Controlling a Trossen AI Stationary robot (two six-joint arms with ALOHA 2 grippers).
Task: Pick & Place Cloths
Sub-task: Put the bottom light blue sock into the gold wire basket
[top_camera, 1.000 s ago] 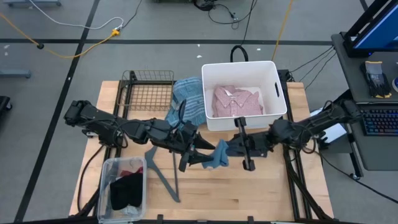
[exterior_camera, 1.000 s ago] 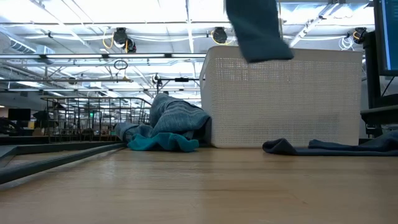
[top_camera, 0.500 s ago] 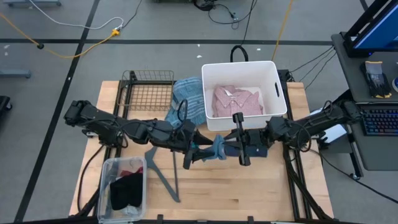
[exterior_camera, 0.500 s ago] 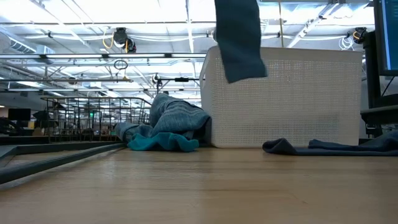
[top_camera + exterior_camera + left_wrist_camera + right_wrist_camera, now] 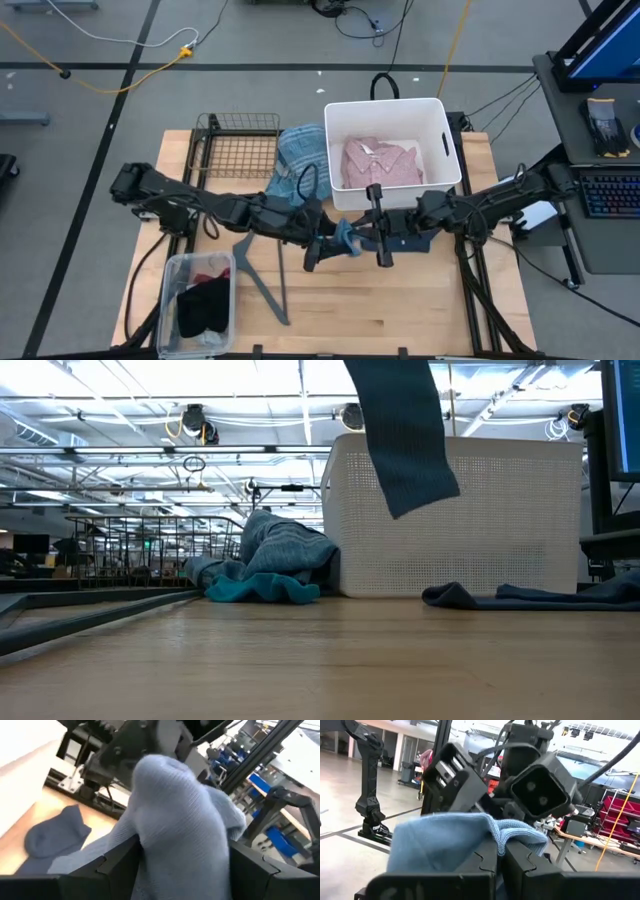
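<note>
The grey-blue cloth point(image 5: 347, 238) hangs above the table at frame centre in the high view, just below the white tub point(image 5: 440, 175). The right gripper clamps it from the right; the left gripper point(image 5: 328, 244), still open, is closing on it from the left. In the low view the cloth hangs down from the top centre, clear of the table point(image 5: 400, 310). A pink shirt point(image 5: 380, 163) lies inside the tub; a plaid shirt point(image 5: 303, 160) lies left of it.
</note>
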